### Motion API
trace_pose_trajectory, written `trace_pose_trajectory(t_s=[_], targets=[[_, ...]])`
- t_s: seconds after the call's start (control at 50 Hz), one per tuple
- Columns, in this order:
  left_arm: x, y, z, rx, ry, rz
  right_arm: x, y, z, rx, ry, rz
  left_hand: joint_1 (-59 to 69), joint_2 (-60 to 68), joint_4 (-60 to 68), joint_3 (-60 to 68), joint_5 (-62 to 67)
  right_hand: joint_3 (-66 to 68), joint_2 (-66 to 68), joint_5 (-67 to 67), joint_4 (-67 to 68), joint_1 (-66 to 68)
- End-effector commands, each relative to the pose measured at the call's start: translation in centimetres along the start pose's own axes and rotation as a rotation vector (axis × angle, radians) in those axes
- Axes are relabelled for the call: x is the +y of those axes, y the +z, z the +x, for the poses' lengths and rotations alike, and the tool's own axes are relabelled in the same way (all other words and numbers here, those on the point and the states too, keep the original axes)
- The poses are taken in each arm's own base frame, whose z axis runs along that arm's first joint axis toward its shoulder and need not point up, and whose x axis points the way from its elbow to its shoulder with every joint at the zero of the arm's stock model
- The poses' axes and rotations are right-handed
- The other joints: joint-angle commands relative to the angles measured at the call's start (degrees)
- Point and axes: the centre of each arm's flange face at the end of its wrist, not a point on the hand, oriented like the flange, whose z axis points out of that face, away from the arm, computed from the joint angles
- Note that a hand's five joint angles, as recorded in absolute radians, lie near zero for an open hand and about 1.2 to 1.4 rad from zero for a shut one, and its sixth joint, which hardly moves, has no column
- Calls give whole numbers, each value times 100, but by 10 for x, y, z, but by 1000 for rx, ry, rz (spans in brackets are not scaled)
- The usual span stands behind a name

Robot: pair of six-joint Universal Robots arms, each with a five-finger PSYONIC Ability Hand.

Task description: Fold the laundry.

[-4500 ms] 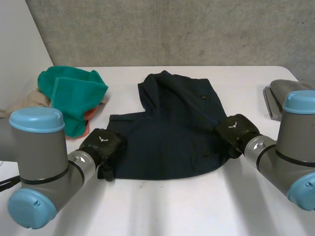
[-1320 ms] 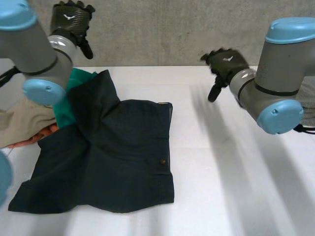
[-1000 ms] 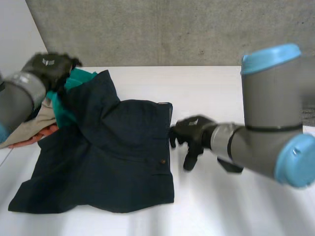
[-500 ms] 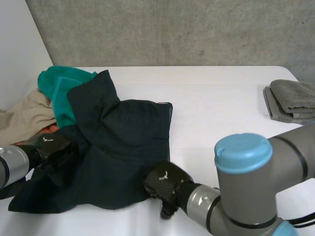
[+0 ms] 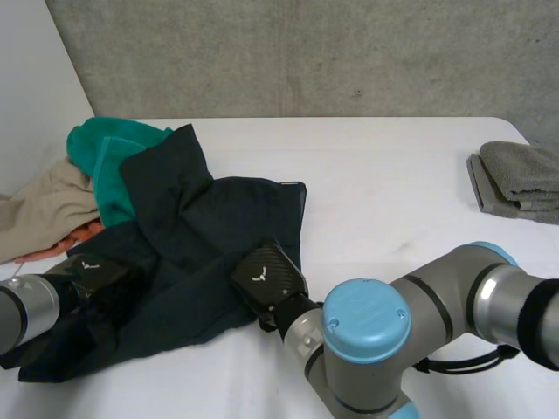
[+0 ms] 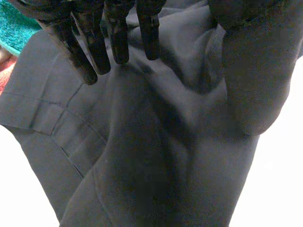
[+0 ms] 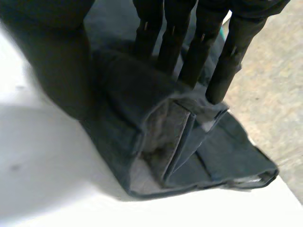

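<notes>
Head view: navy shorts (image 5: pixel 218 227) lie rumpled between both hands. The left hand (image 5: pixel 94 278) pinches bunched cloth against its thumb, and the right hand (image 5: pixel 269 278) clamps the hem. Folding looks barely begun, with every fold still to make.

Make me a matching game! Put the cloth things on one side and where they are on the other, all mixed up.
Things:
1. navy garment
2. green cloth
3. grey towel
4. beige cloth

Places:
A. folded at the right edge of the table
B. held by the left hand and right hand
C. farthest left, beside the green cloth
D. partly under the navy garment

Pairs: 1-B, 2-D, 3-A, 4-C
</notes>
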Motion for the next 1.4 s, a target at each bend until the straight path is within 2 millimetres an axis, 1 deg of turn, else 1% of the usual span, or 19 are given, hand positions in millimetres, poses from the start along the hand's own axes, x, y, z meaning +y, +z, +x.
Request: trace_pose_trajectory(t_s=[0.02,0.12,0.26,0.34,0.36,0.44,0.58,0.74,0.76,0.86,0.92,0.98,1.04,1.12,1.22,1.28,1.36,1.38,1.4], targets=[[7,1,5,-25,42,-25,0,18,7,68,-20,27,-47,16,27,-17,71,3187,3157,3298,3233,3218],[11,6,2,-55,65,-38,1,19,25,130,-8,-20,-47,16,27,-17,71,3187,3157,3298,3233,3218],[14,6,7,-59,106,-37,-11,7,58,146,71,-66,170,234,245,201,289,3187,3157,3298,3233,3218],[12,10,9,-81,141,-5,-15,-2,76,157,117,-116,1782,1846,1857,1813,1901,3187,3157,3298,3233,3218],[11,13,8,-98,152,15,-16,-5,81,160,133,-130,3052,3115,3126,3082,3170,3187,3157,3298,3233,3218],[8,25,3,-142,170,71,-18,-11,90,163,163,-164,5948,6012,6023,5979,6067,3187,3157,3298,3233,3218],[-4,31,4,-108,176,118,-21,-24,99,149,175,-234,5956,6019,6031,5987,6074,3187,3157,3298,3233,3218],[-73,-46,16,-80,123,319,-54,-62,154,175,131,-271,5956,6019,6031,5987,6074,3187,3157,3298,3233,3218],[-88,-66,18,-78,92,378,-65,-71,166,187,118,-255,5956,6019,6031,5987,6074,3187,3157,3298,3233,3218],[-125,-122,32,-40,51,541,-101,-104,206,282,88,-187,5956,6019,6031,5987,6074,3187,3157,3298,3233,3218],[-145,-148,44,-4,52,626,-121,-127,225,343,82,-161,5956,6019,6031,5987,6074,3187,3157,3298,3233,3218],[-156,-154,50,10,57,653,-129,-140,239,384,86,-159,5956,6019,6031,5987,6074,3187,3157,3298,3233,3218],[-168,-148,55,1,64,646,-128,-145,250,389,100,-180,5956,6019,6031,5987,6074,3187,3157,3298,3233,3218],[-175,-116,61,-10,72,570,-106,-134,255,338,143,-254,5956,6019,6031,5987,6074,3187,3157,3298,3233,3218],[-185,-54,66,-19,114,495,-72,-105,255,285,184,-329,5956,6019,6031,5987,6074,3187,3157,3298,3233,3218],[-198,-36,67,-24,133,524,-64,-88,259,299,170,-310,5956,6019,6031,5987,6074,3187,3157,3298,3233,3218],[-242,-26,63,-75,126,734,-69,-56,278,432,119,-161,5956,6019,6031,5987,6074,3187,3157,3298,3233,3218],[-266,-31,58,-113,112,870,-78,-46,293,529,98,-54,5956,6019,6031,5987,6074,3187,3157,3298,3233,3218],[-276,-35,56,-126,107,932,-83,-43,302,579,89,7,5956,6019,6031,5987,6074,3187,3157,3298,3233,3218]])
